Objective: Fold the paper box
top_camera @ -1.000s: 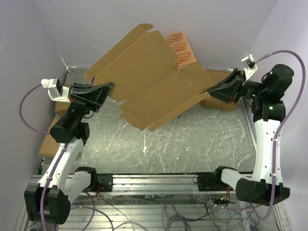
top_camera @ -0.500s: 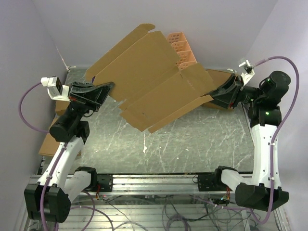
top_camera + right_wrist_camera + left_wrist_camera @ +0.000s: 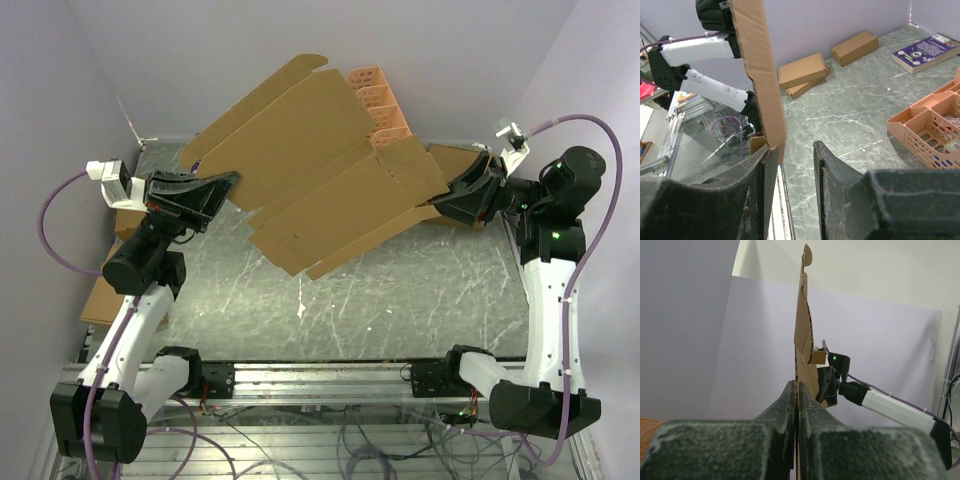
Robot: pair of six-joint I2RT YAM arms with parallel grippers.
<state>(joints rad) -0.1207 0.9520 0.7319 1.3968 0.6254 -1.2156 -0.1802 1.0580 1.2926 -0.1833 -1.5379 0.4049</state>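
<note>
Metal rail [image 3: 330, 375] at the table's near edge carries both arm bases, and beyond it spreads the grey marbled table [image 3: 400, 290]. Over the table's middle the paper box [image 3: 320, 160], a plain brown die-cut cardboard sheet with flaps, hangs off the surface, unfolded and tilted. The left gripper [image 3: 228, 183] pinches the sheet's left edge; its wrist view shows the board edge-on between pressed fingers, with the right arm [image 3: 890, 407] beyond. The right gripper [image 3: 438, 205] meets the sheet's right corner. Only its wrist view shows the jaws spread, the corner against one finger with a gap to the other. Flat brown cardboard boxes [image 3: 98, 295] sit along the table's left side, and another brown box [image 3: 462, 160] lies behind the right gripper. At the table's far edge an orange plastic lattice rack [image 3: 378, 95] is half hidden by the sheet. The right wrist view clearly shows a purple book [image 3: 927, 50] lying on the table.
</note>
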